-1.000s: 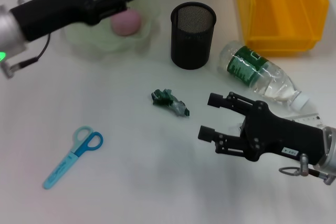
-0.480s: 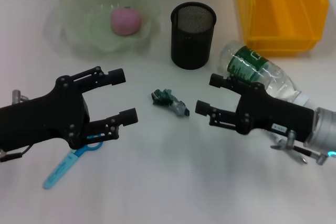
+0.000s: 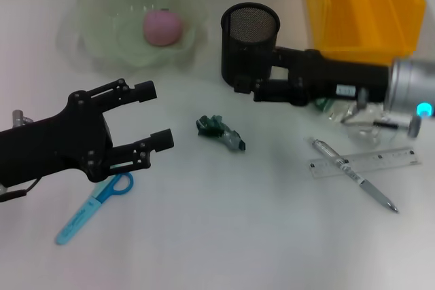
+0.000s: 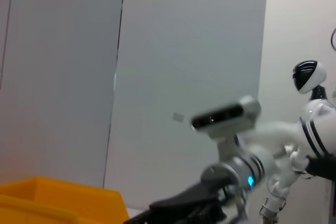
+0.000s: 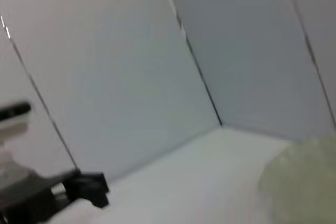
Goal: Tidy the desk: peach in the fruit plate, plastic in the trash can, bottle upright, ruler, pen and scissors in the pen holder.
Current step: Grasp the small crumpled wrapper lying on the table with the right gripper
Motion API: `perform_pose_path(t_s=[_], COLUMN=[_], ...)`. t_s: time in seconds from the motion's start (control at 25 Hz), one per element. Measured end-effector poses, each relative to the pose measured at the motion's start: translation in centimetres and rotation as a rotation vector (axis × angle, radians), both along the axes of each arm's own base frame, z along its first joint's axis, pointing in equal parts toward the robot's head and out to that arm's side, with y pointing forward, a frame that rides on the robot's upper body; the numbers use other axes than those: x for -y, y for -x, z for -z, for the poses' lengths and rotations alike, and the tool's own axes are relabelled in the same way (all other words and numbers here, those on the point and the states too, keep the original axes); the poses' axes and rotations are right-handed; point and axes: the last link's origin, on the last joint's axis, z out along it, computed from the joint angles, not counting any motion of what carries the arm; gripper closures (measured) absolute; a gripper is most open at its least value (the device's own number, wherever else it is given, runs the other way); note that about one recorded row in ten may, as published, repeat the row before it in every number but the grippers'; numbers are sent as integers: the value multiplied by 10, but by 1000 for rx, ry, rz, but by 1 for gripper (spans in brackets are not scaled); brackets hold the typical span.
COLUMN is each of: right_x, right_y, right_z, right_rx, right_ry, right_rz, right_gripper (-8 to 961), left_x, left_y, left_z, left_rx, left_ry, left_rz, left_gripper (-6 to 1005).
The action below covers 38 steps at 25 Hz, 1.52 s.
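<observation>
**Pale green plate holds the peach; mesh holder stands empty**

Blue scissors (image 3: 95, 198) lie at the desk's (image 3: 224, 236) seven o'clock, partly under the left pincer (image 3: 151, 117), whose fingers are spread wide. At eleven o'clock, the fruit plate (image 3: 95, 39) holds the pink peach (image 3: 162, 27). Crumpled green plastic (image 3: 220, 132) lies near the centre. At twelve o'clock the black pen holder (image 3: 249, 39) shows nothing inside. The right pincer (image 3: 246, 87) is just beside it; its fingers are spread. The yellow bin (image 3: 360, 11) sits at one o'clock. Pen (image 3: 351, 174) and ruler (image 3: 367, 161) cross at three o'clock.
</observation>
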Motion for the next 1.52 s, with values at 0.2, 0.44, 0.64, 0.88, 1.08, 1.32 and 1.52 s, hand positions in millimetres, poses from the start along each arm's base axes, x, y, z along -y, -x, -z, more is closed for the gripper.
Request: perform_pose_path(t_s=[0.2, 0.44, 0.64, 0.88, 1.08, 1.32, 1.52], right_x=[-28, -43, -45, -47, -44, -37, -37], right_y=[33, 61, 72, 72, 69, 72, 71], right_z=[-26, -20, -1, 20, 37, 52, 61], right_rx=[215, 506, 695, 770, 790, 786, 785], right_ry=[53, 148, 201, 183, 183, 197, 188], right_rz=[5, 33, 60, 118, 130, 101, 104], right_gripper=[118, 118, 119, 118, 118, 119, 119], left_x=[-1, 0, 0, -2, -4, -5, -6], left_y=[2, 4, 7, 7, 7, 6, 7], left_z=[-1, -1, -3, -3, -2, -1, 0], left_rx=[-11, -17, -22, -27, -34, -33, -39], left_ry=[-6, -10, -11, -15, -19, -23, -27], left_rz=[-7, -16, -20, -23, -28, -31, -39], left_gripper=[216, 217, 217, 217, 217, 216, 216])
